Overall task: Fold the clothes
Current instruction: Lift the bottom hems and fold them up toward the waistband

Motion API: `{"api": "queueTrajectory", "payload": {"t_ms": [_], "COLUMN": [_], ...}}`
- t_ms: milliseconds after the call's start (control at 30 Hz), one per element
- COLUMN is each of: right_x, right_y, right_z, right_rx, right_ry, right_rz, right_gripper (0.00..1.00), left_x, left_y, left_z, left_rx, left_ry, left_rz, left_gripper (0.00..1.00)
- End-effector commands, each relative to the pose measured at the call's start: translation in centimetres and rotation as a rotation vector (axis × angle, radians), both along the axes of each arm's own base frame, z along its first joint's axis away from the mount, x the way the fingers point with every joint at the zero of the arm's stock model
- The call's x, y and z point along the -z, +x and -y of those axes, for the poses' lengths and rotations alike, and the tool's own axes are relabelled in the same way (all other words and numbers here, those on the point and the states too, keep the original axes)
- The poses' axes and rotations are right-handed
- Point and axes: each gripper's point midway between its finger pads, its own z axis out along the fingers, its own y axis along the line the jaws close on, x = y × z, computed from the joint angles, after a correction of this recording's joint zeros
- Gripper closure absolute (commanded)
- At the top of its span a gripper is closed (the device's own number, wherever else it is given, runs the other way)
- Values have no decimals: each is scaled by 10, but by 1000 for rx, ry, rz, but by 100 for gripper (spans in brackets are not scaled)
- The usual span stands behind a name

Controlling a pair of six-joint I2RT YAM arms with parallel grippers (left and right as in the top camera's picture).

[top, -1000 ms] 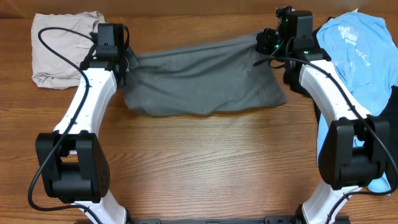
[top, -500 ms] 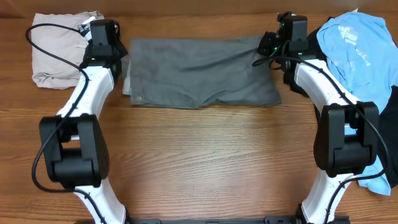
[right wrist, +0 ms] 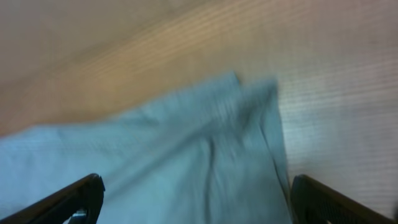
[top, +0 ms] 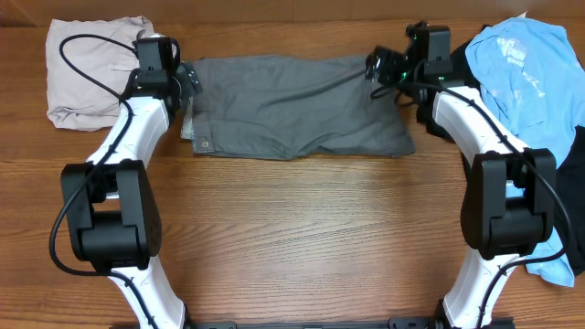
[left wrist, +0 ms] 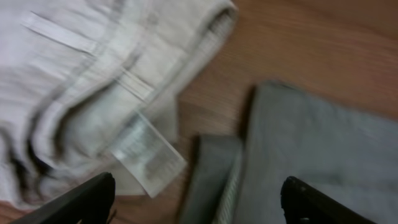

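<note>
Both arms have let go since a moment ago, so the left fingers (top: 189, 79) and right fingers (top: 376, 66) stand spread wide and empty at either end of the grey shorts (top: 292, 110), lying flat on the counter (top: 302, 238) beside the beige shorts (top: 87, 73).

grey shorts (top: 292, 105) lie flat and wide; beige shorts (top: 87, 68) folded nearby

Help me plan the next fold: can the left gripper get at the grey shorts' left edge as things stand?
Probably yes. The left gripper hangs open right at the left edge of the grey shorts, with nothing lying between them; the beige shorts sit off to its other side.
</note>
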Motion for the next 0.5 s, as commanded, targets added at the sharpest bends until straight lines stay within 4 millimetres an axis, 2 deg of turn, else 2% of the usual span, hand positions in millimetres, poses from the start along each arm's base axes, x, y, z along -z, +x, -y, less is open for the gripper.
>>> {"api": "queueTrajectory", "payload": {"t_ms": [0, 133, 233, 333, 467], "right_x": [-47, -62, -60, -53, -50], "right_y": [-13, -45, -66, -81, -88], "right_z": [-5, -5, -2, -1, 0], "right_rx": [-80, -109, -112, -114, -118], "right_ry": [-49, -72, -76, -80, -83], "right_rz": [9, -118, -217, -284, -314], "right_gripper": [0, 0, 0, 1, 1], "left_x": [-20, -11, -5, 4, 25], "left_y": [-2, -11, -14, -15, -17], "left_z": [41, 54, 54, 54, 47], "left_rx": [192, 272, 301, 312, 304], "left_ry": [-132, -158, -136, -129, -145], "left_rz": [10, -38, -61, -79, -120], "left_gripper": [10, 12, 11, 13, 13]}}
